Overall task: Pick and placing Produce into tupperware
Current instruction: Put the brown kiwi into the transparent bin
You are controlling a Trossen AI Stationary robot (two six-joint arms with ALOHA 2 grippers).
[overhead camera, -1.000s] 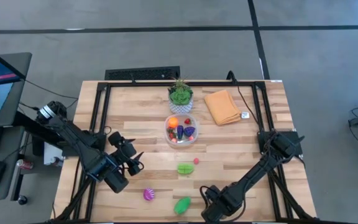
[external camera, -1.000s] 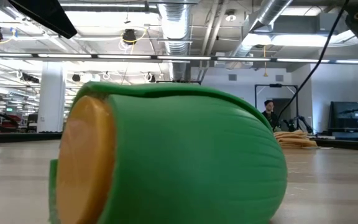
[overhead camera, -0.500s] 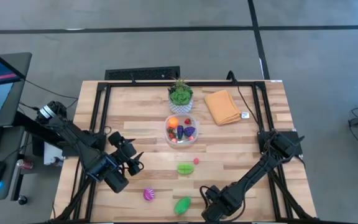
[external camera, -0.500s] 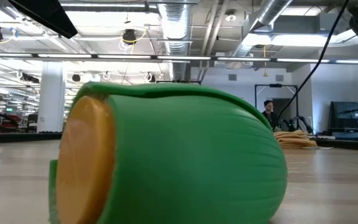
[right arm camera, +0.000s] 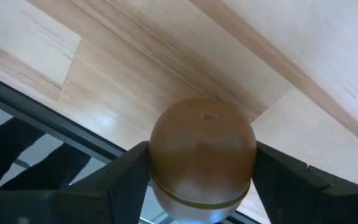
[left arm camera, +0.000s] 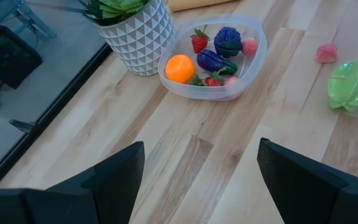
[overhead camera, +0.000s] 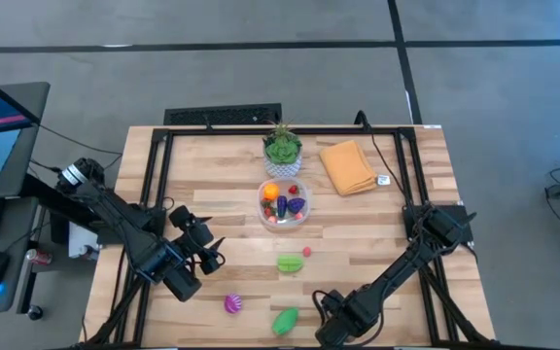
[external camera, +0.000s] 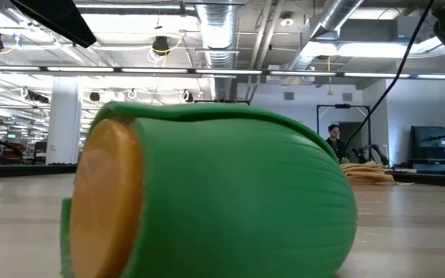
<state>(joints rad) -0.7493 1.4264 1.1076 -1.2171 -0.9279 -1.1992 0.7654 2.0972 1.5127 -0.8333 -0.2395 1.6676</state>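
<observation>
Brown round produce piece sits pinched between the right tool's fingers at the tabletop's near edge. Right tool is just beside a green piece. Left tool hovers with fingers spread, holding nothing. Clear tupperware sits beside the potted plant, already holding orange, purple and red pieces. Loose pieces: green, pink, purple.
</observation>
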